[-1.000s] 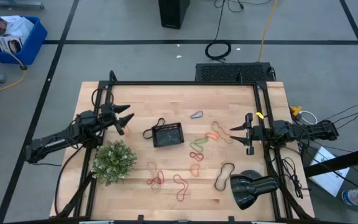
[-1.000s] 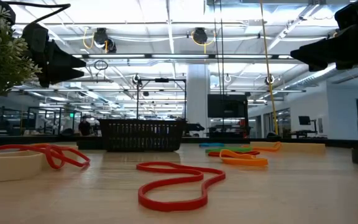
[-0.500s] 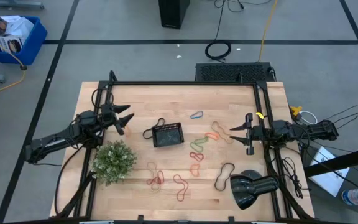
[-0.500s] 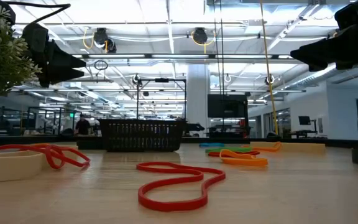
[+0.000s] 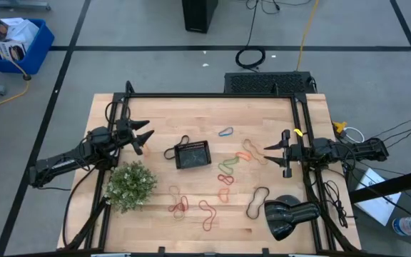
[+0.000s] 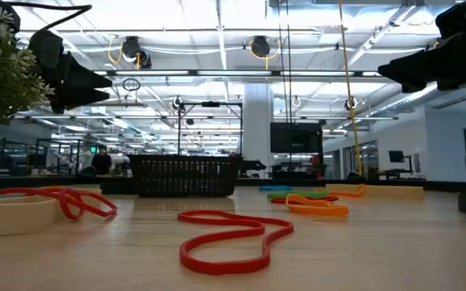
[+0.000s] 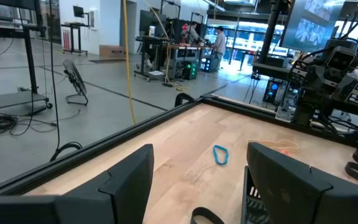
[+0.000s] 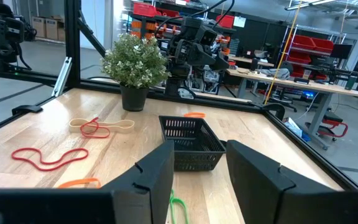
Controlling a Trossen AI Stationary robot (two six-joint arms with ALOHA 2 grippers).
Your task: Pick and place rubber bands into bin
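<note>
The black mesh bin stands on its base mid-table; it also shows in the low view and the right wrist view. Several rubber bands lie flat on the wood around it: blue, orange, green, red and black. My left gripper hangs open above the table's left side, pointing level toward the bin. My right gripper hangs open above the right side, pointing level toward the bin. Neither has anything between its fingers.
A potted green plant stands near the left front, below my left arm. A black lamp-like object lies at the right front corner. Black frame rails edge the table. A black band lies against the bin's left side.
</note>
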